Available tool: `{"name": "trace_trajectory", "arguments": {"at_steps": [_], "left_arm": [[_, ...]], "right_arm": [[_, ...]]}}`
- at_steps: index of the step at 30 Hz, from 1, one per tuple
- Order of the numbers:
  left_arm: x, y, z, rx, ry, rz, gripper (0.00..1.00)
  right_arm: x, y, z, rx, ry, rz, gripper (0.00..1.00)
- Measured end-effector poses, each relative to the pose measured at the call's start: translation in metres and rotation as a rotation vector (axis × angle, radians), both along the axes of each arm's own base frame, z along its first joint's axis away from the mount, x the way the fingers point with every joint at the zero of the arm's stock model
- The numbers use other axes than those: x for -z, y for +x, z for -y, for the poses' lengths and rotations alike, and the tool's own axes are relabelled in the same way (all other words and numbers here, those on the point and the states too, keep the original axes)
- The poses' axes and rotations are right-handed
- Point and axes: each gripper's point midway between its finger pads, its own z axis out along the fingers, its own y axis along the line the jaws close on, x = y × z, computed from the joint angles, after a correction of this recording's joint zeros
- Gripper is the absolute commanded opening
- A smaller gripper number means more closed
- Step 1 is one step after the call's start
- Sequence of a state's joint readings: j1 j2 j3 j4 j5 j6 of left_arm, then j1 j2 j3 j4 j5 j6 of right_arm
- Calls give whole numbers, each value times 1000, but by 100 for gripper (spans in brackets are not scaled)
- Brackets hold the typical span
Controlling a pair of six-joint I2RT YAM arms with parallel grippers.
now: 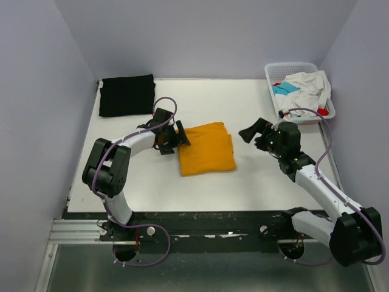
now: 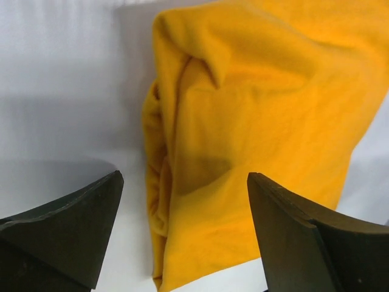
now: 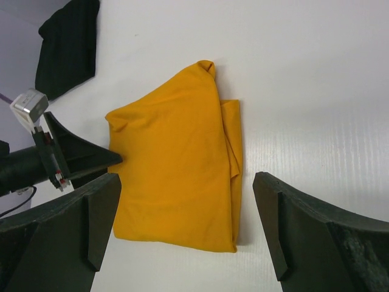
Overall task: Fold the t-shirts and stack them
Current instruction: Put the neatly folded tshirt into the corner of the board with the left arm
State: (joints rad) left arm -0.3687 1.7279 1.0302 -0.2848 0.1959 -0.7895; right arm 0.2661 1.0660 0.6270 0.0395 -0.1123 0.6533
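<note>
- Jaws of the left gripper (image 1: 180, 137) stand wide apart and clamp nothing. Centre-left in the top view, its tip sits at the left edge of the orange shirt (image 1: 206, 148); I cannot tell whether it touches the cloth.
- In the left wrist view its fingers (image 2: 73, 225) fill the lower corners, and the orange shirt's folded edge runs up between them.
- The orange shirt lies mid-frame, folded to a rough rectangle, flat on the table (image 1: 261, 176), with layered folds along its right side.
- The right gripper (image 1: 255, 135), right of centre, is spread just as wide and empty. It is near the orange shirt's right edge but apart from it.
- The black shirt (image 1: 127, 95) lies folded at the table's upper-left corner, well apart from the orange shirt.
- The table is white and matte, with a dark strip along its bottom edge.
- The basket (image 1: 270, 79), at upper right, holds a crumpled white shirt (image 1: 307, 85) over teal cloth (image 1: 284, 90) and red cloth (image 1: 328, 111).
- Pale lilac walls (image 1: 200, 36) close three sides.
</note>
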Motion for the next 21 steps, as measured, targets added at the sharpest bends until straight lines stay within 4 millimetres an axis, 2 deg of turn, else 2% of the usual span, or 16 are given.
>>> {"name": "trace_trajectory", "arguments": {"at_steps": [3,6,8,9,12,15,19,21], "left_arm": [[1,7,11,14,-46,0,62],[4,6,22,33,-70,-7,40],[9,1,31,56,-73,-19,11],[11,-1,36,64,-70,-27,0],[17,-7,52,98,-42,-57,0],[16,0,64,116,34,-54,0],[12,8,58,115,174,-38,0],[4,19,44,114,283,-8,0]], "right_arm": [[2,0,1,7,-6,-7,100],[4,0,3,13,-10,-12,100],[5,0,3,16,-12,-15,100],[5,0,3,17,-13,-16,100],[6,0,4,18,-15,-20,100],[7,0,4,20,-17,-21,100],[8,0,5,26,-23,-23,100],[8,1,6,29,-26,-23,100]]}}
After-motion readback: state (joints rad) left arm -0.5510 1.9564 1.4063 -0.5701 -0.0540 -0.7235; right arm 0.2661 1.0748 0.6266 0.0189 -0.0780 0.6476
